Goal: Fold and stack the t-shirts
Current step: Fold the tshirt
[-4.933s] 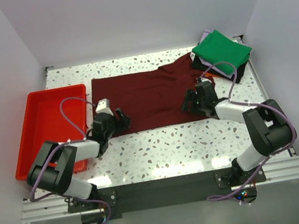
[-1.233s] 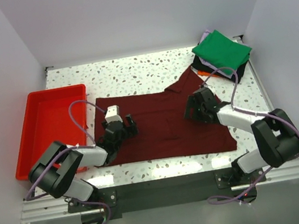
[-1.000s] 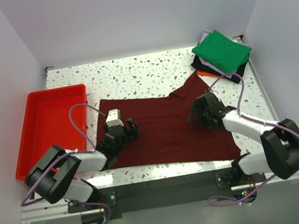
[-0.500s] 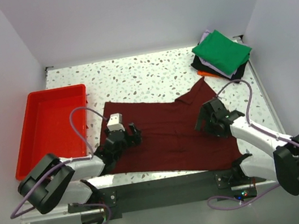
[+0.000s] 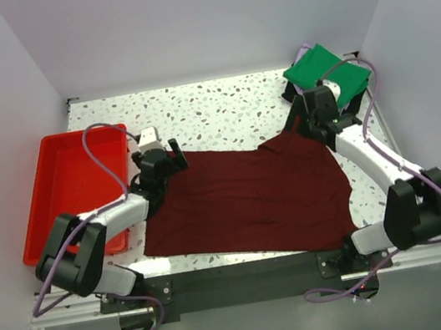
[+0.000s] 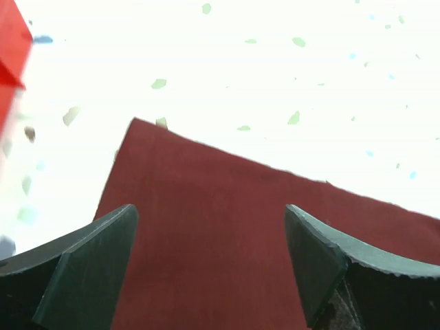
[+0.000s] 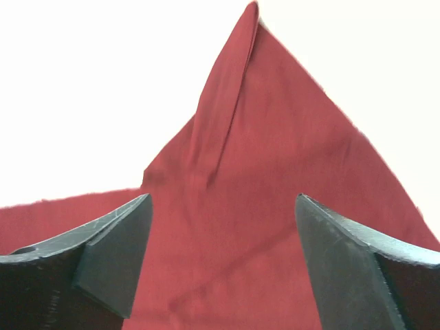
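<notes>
Though half hidden behind the right arm and its looping purple cable, shows up as a bright green folded t-shirt, far to the right of the red tray, by the back corner. Cannot make out the layers under it: only thin dark and pale edges peeking out.

Just right of the tray, on the speckled worktop: the big maroon t-shirt, spread out flat, soft and smooth, with a few gentle creases. From the left wrist, only one square corner of that cloth, cut off at the bottom. From the right wrist, only a pointed flap with a rolled fold down one side; too close to tell which part of the shirt.

Left pincer: spread wide, gripping nothing, over the shirt corner nearest the tray. Right pincer: also spread wide, gripping nothing, over the flap on the side far from the tray. Cannot tell whether either touches the cloth.

Dark, dull, wedge-shaped fingers. Shiny hard plastic tray, a rectangle with a raised rim, partly covered by the left arm.
</notes>
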